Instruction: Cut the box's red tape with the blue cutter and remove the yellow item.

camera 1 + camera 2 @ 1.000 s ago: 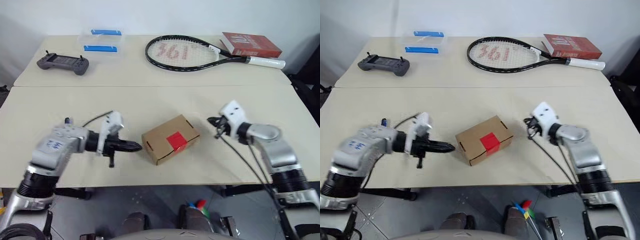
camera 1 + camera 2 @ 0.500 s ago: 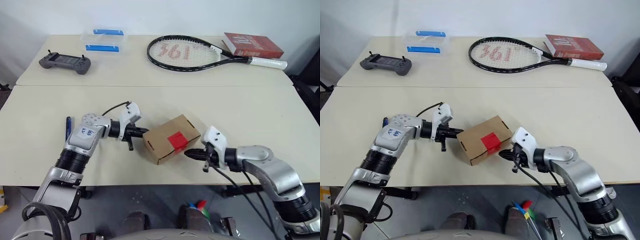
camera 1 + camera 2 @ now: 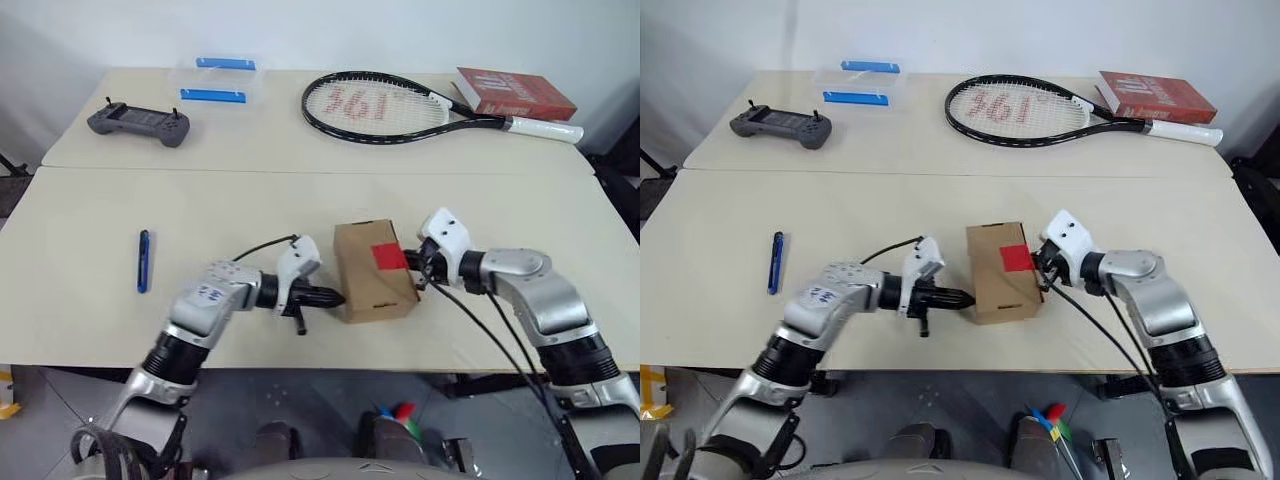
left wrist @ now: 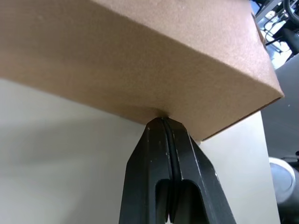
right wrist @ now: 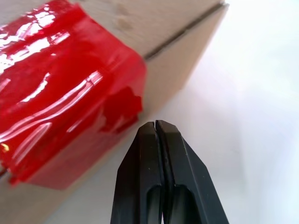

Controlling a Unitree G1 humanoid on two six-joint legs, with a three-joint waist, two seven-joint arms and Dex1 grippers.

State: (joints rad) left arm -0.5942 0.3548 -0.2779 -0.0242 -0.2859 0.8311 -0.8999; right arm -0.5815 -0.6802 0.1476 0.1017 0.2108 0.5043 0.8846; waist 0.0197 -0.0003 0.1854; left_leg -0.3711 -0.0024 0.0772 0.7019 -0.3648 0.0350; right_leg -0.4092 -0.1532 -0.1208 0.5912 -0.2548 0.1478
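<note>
The brown box (image 3: pixel 368 275) lies near the table's front edge, closed, with the red tape (image 3: pixel 388 256) across its top right edge. My left gripper (image 3: pixel 335 298) is shut and empty, its tip pressed against the box's left side (image 4: pixel 177 70). My right gripper (image 3: pixel 422 268) is shut and empty, its tip right beside the red tape (image 5: pixel 65 116) at the box's right side. The blue cutter (image 3: pixel 143 261) lies alone on the table far to the left of both grippers. The yellow item is partly visible off the table, at the bottom left.
At the back of the table (image 3: pixel 250 200) lie a tennis racket (image 3: pixel 380 103), a red book (image 3: pixel 515 93), a grey controller (image 3: pixel 138 122) and a clear container with blue clips (image 3: pixel 220 80). A seam crosses the table behind the box.
The box has turned and slid right, its taped edge now facing my right gripper. My left gripper moved right against the box's left side; the right gripper rose from the box's front corner to the tape.
</note>
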